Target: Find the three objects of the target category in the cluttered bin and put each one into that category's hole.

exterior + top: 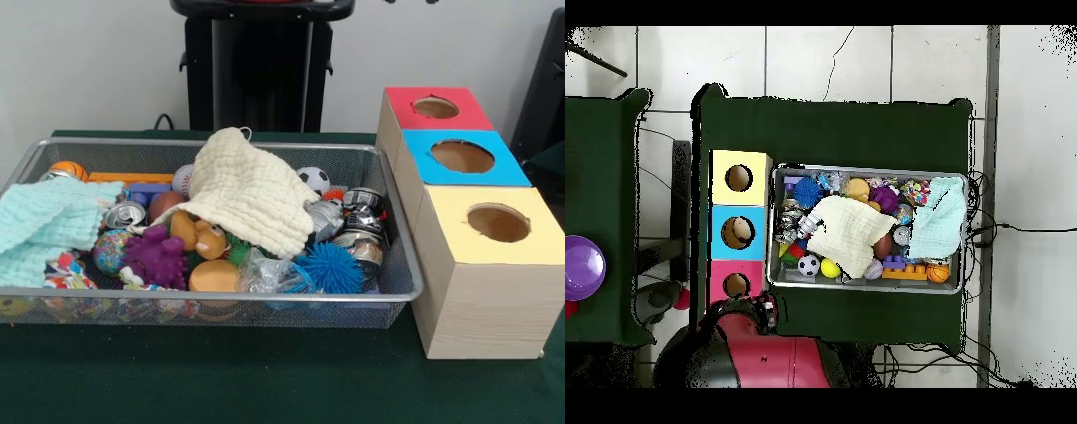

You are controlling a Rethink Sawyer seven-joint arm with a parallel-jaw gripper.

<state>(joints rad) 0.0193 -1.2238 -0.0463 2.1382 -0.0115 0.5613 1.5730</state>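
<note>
Front view: wire-mesh bin (399, 281) filled the left worktop (265, 380); a bare green strip ran along the near edge.
Scraps: one patterned fabric scrap (66, 272) lay by the bin's near-left rim, half hidden.
Yellow box's hole (499, 223): unblocked, right of the bin.
Hand: open, high above the table; overhead showed only the arm (765, 355).

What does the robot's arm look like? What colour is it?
From above, the arm looks fat and rounded. It is bright red with black parts, and its end is black. It stands on a tall black pedestal. No cables or markings on the arm can be made out.
</note>
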